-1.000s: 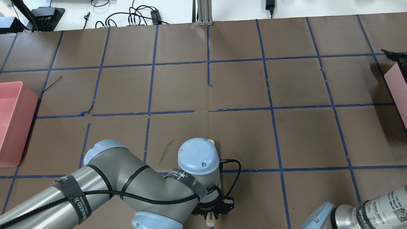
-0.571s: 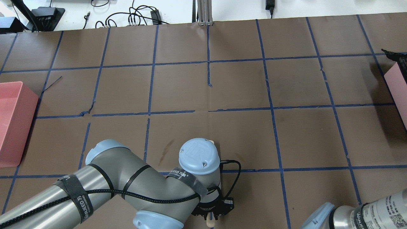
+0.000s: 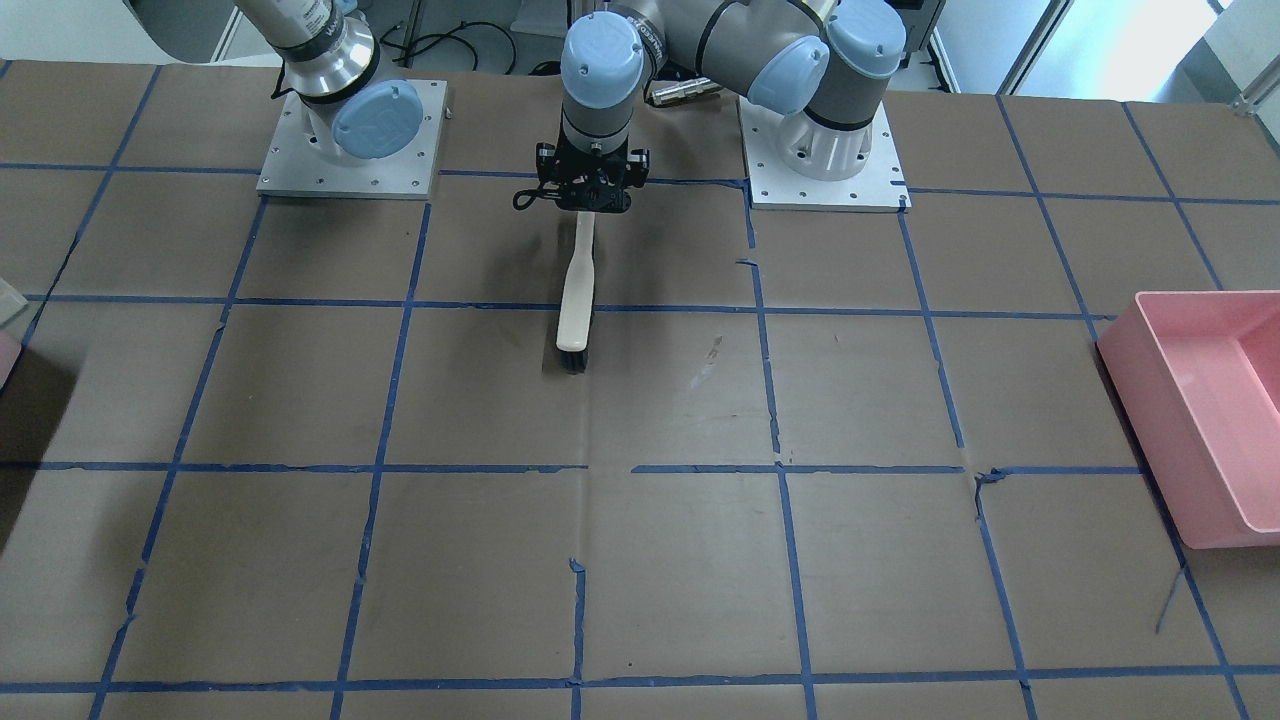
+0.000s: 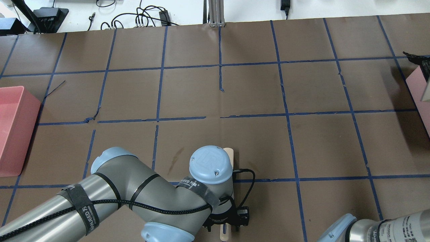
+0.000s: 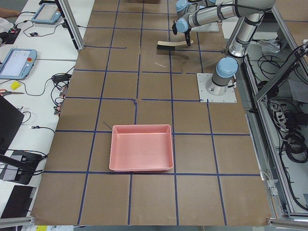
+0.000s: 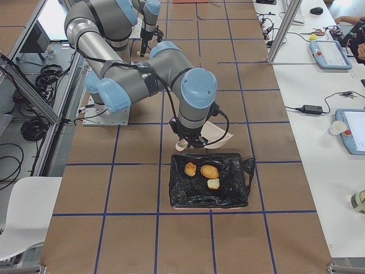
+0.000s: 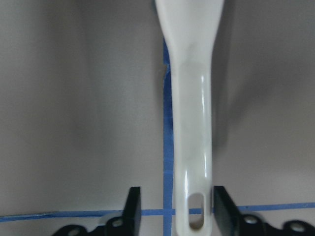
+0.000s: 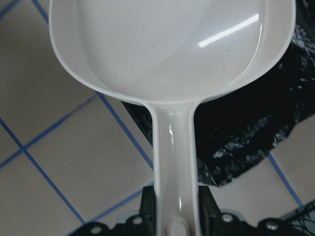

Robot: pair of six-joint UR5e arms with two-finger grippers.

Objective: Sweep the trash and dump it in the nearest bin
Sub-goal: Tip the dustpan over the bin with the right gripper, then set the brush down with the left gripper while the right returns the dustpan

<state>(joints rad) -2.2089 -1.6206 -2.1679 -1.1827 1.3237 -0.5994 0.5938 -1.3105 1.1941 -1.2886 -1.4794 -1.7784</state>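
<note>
flagging the main risk: right hand (image 8: 177, 209) is clamped on the dustpan (image 8: 172, 44) handle. the pan is empty and partly over the black liner (image 6: 228, 194) of the bin (image 4: 415, 84). a low pull-back could snag that loose plastic and tip the trash (image 6: 209, 172) out. it sits on the liner, close together: potato lump (image 6: 190, 169), bread chunk (image 6: 211, 170), small orange-yellow piece (image 6: 213, 184). so the dump looks done. left hand (image 7: 176, 210) straddles the brush (image 3: 575, 290) handle with jaws apart, one finger touching, the other clear. closing off-centre would likely skid the brush, which lies flat on the desk (image 3: 900, 580). big pink tub (image 3: 1180, 420) sits at the far end, well apart. only the liner's raised folds stand in the pan's path.
</note>
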